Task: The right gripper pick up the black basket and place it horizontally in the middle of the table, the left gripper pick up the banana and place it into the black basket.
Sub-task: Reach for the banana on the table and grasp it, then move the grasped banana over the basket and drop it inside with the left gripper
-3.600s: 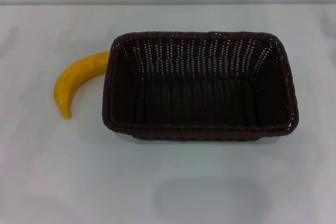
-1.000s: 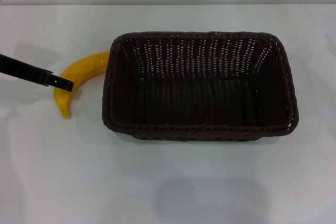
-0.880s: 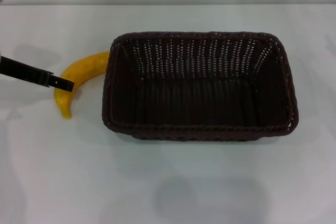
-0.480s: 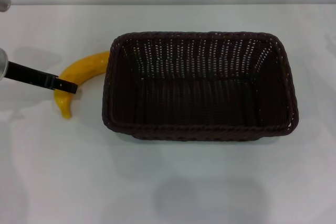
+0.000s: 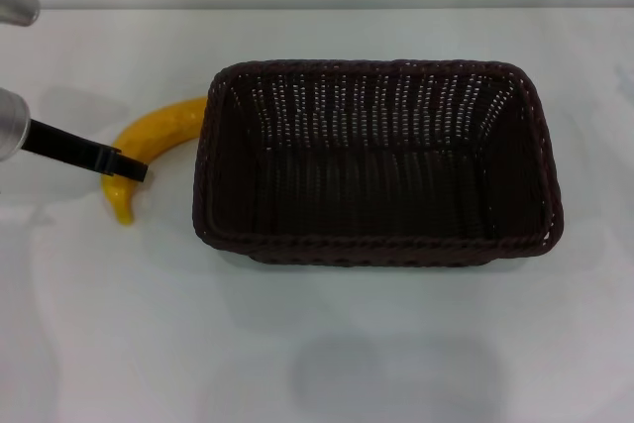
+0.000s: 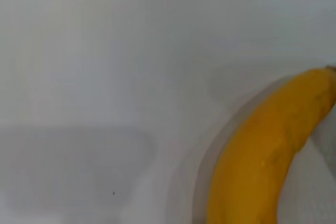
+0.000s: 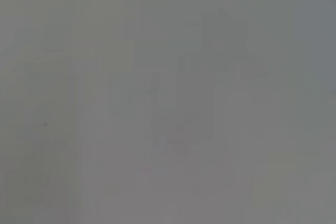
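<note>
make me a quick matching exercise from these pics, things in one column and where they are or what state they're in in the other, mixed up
Things:
1. banana
2. black basket
3. left hand
4. right hand

Places or states:
A. out of view
B. over the banana's lower part
C. lying on the table, left of the basket
D. mid-table, nothing inside it

Pairs: 1-C, 2-D, 3-B, 4-A

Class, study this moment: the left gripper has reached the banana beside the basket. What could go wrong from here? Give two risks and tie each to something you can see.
1. The left gripper sits near the banana's lower end, not its middle, so the curved, glossy fruit may swing or slip when lifted.
2. The banana's far end touches the basket wall, so the lift could nudge the basket across the table.
</note>
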`<state>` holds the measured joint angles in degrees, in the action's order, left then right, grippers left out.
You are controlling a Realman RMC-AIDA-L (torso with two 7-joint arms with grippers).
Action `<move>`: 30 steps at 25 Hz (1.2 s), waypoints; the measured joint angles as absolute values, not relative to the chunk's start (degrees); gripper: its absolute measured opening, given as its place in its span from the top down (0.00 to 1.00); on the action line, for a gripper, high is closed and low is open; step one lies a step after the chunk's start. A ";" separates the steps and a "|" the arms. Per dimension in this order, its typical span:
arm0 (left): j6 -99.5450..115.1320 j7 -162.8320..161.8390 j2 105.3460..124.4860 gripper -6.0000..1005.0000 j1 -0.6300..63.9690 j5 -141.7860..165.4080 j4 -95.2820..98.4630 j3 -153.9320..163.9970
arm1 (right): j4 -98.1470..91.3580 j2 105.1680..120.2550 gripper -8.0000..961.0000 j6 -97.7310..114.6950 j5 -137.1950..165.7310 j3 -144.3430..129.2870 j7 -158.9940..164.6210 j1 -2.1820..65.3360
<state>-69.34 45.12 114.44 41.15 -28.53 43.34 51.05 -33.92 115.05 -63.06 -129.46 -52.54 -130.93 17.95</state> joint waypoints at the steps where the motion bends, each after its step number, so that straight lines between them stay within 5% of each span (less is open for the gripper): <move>1: -69.29 44.99 114.43 0.39 41.35 -28.13 43.14 51.06 | -33.92 115.05 0.09 -63.02 -129.46 -52.54 -130.94 17.97; 11: -69.46 42.60 114.02 0.50 41.10 -27.62 45.99 50.37 | -33.87 115.05 0.09 -62.93 -129.47 -51.90 -130.96 18.02; 21: -76.82 36.58 114.03 0.51 33.95 -28.29 71.22 50.27 | -33.48 115.04 0.09 -63.16 -129.46 -51.86 -130.83 18.02; 30: -89.03 37.39 116.47 0.51 32.54 -35.20 91.16 50.84 | -33.44 115.10 0.09 -64.08 -129.46 -52.17 -130.43 18.01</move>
<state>-89.03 37.39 116.47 32.54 -35.21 91.16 50.84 -33.44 115.10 -64.08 -129.46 -52.17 -130.43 18.01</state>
